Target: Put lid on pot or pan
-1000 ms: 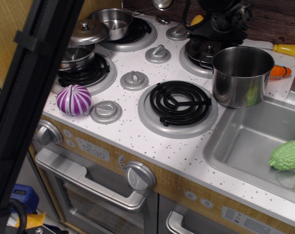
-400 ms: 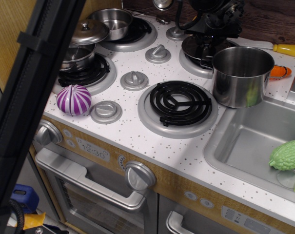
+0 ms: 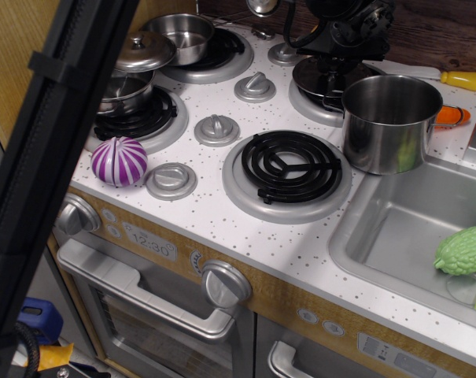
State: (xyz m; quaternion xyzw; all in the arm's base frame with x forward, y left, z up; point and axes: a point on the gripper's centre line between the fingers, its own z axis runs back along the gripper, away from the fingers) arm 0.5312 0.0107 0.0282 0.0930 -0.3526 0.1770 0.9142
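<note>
The lid [image 3: 326, 79] rests just under the black pincer [image 3: 341, 49], behind the pot [image 3: 389, 122]

a purple striped ball [image 3: 119, 161] is sitting on the speckled worktop [image 3: 222, 220], well apart from the jaws, toward the front left. a dull domed lid [image 3: 143, 52] is leaning on a small pot [image 3: 121, 93] far left of the jaws. a green bumpy vegetable [image 3: 463, 250] is lying in the sink [image 3: 395, 228].

The speckled white stovetop [image 3: 222, 216] carries a tall steel pot [image 3: 391, 122], a striped purple ball [image 3: 119, 161] and, seemingly, a yellow-handled utensil [image 3: 450, 79].
</note>
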